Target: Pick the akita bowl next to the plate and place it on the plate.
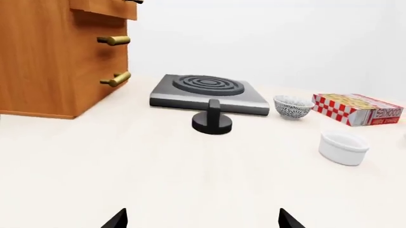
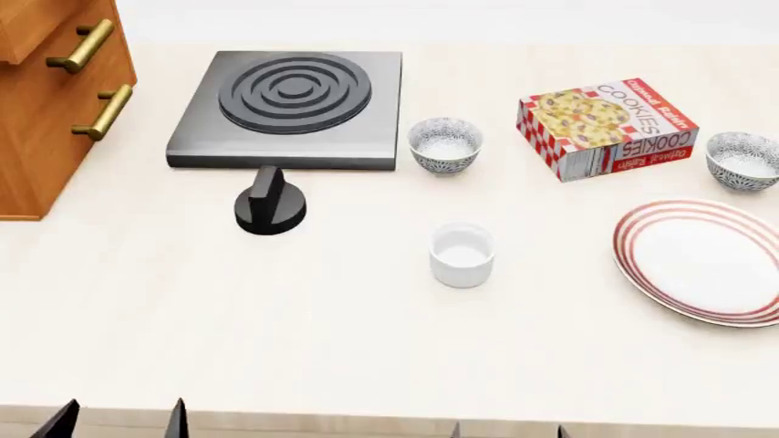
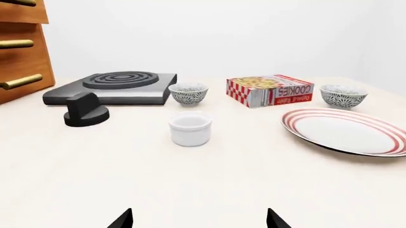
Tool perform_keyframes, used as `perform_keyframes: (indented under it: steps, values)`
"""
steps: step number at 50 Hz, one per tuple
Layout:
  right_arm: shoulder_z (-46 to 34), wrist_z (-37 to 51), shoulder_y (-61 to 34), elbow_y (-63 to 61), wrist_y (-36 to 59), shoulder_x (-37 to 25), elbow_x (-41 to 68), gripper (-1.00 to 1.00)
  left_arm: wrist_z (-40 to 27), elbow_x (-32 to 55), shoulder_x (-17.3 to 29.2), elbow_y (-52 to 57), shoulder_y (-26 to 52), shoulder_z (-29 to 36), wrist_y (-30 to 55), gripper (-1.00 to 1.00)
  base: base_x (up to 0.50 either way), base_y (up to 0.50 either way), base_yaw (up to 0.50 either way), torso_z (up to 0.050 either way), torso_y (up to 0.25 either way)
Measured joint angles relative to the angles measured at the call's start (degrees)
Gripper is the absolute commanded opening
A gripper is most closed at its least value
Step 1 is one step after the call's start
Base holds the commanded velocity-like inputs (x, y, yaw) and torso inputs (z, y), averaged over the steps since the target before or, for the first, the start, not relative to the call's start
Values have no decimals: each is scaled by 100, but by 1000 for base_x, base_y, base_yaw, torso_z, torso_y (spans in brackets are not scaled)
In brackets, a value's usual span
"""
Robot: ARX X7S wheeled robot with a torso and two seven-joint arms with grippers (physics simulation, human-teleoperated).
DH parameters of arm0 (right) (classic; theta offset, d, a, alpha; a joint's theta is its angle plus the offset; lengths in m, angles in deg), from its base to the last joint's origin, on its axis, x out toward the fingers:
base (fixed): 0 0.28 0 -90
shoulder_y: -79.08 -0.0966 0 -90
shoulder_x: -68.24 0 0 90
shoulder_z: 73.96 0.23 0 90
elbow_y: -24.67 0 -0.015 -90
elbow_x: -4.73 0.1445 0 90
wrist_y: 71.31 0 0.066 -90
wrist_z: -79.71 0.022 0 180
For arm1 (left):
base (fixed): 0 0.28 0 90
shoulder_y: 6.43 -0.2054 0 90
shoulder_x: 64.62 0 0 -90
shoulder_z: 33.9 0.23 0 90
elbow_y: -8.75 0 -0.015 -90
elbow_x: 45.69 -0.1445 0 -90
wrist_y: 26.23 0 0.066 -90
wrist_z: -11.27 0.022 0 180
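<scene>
The akita bowl (image 2: 742,160) (image 3: 343,96), speckled grey on white, stands upright just behind the plate (image 2: 700,260) (image 3: 343,132), a wide white plate with red rings at the table's right. A look-alike speckled bowl (image 2: 446,144) (image 1: 292,106) sits by the stove, far from the plate. My left gripper (image 2: 119,420) (image 1: 201,219) is open at the near left edge, holding nothing. My right gripper (image 2: 509,431) (image 3: 198,219) is open at the near edge, well short of the plate and bowl. Only the fingertips of both show.
A plain white cup (image 2: 462,254) stands mid-table. A cookie box (image 2: 605,126) lies between the two bowls. A grey stove plate (image 2: 290,108) and a black knob (image 2: 270,203) sit at the back left, beside a wooden drawer cabinet (image 2: 49,100).
</scene>
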Motion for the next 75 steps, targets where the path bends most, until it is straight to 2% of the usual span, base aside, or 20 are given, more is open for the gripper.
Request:
perform_keyframes:
  steps: [7,17,26,34,51,75]
  values:
    - [-24,23,44,-578,444,-78,254,100,-75,734,140,399,198,-334,720,100,0,0,0,0,0]
    - [73,170,-163,-1936,1669,-183,891,100,-189,1524,452,599,602,-931,1410,100,0,0,0,0,0]
    - [203,363,-689,-3137,2879,-324,1543,100,-216,1849,682,261,957,-1434,1483,100,0,0,0,0,0]
    - [511,488,-1133,-3748,3498,-373,2097,100,-212,2035,780,-46,1134,-1743,1428,100,0,0,0,0,0]
    - [962,631,-1413,-4123,3808,-436,2681,100,-237,2150,804,-260,1209,-1941,1257,100,0,-61,0,0,0]
    - [1051,675,-1404,-4009,3684,-559,2859,100,-241,2141,814,-333,1206,-1881,1108,100,0,-230,0,0,0]
